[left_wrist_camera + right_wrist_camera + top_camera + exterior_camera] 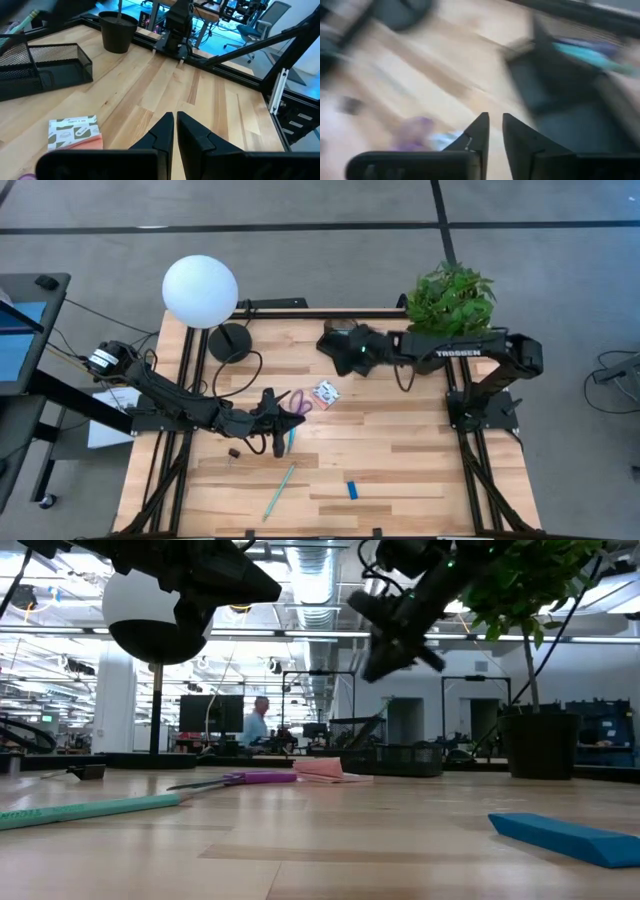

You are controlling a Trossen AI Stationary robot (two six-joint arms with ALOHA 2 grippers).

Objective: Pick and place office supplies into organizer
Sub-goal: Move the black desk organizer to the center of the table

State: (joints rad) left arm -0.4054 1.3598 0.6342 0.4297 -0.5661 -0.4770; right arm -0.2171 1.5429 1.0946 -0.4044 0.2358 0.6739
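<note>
Purple-handled scissors [297, 402], a white patterned packet [327, 392] and a teal pen [278, 492] lie flat on the wooden table. A blue block [352, 490] and a tiny black piece [233, 451] lie there too. The black mesh organizer [45, 67] stands at the far edge, mostly hidden under my right arm in the high view. My left gripper [275, 423] hovers shut and empty just left of the scissors' handles. My right gripper [495, 125] hangs above the organizer [395, 758], slanting down. Its fingertips stand a narrow gap apart with nothing between them.
A lamp with a white globe [200, 290] and a round black base [230, 340] stands at the far left. A potted plant [455, 300] stands at the far right. The scissors' blades lie under my left gripper. Bare wood stretches along the near right.
</note>
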